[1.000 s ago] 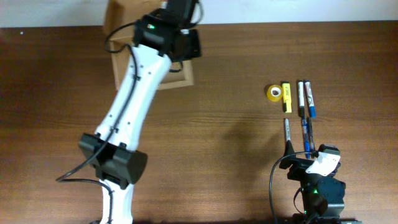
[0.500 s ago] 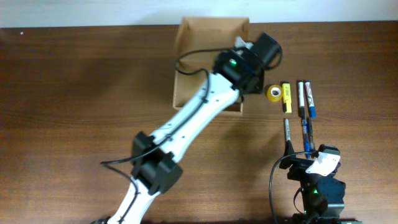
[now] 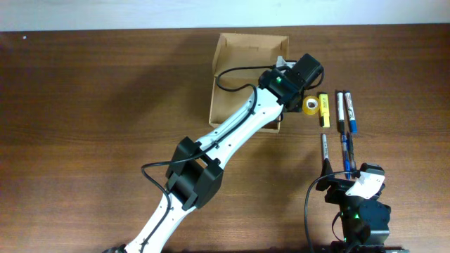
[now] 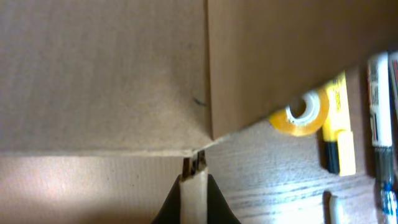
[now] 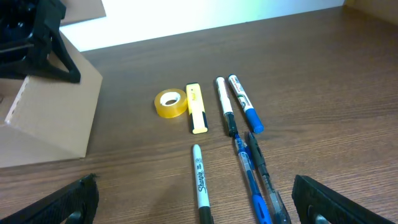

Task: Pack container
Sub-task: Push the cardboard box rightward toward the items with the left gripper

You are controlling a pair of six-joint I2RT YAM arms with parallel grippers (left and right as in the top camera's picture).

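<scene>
my left gripper (image 4: 194,167) is pinched tight on the thin right wall of the box (image 4: 106,74), which looks light but bendy, so i'd grip near a stiff corner.

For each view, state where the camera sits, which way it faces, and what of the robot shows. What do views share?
Overhead: above the table, looking straight down at the container; left arm, right arm show.
Left wrist: close against the container's wall; its shut jaws pinch the edge.
Right wrist: low, facing forward over the table; its open jaws at bottom corners.
Shared: the yellow tape roll appears in all three.
</scene>
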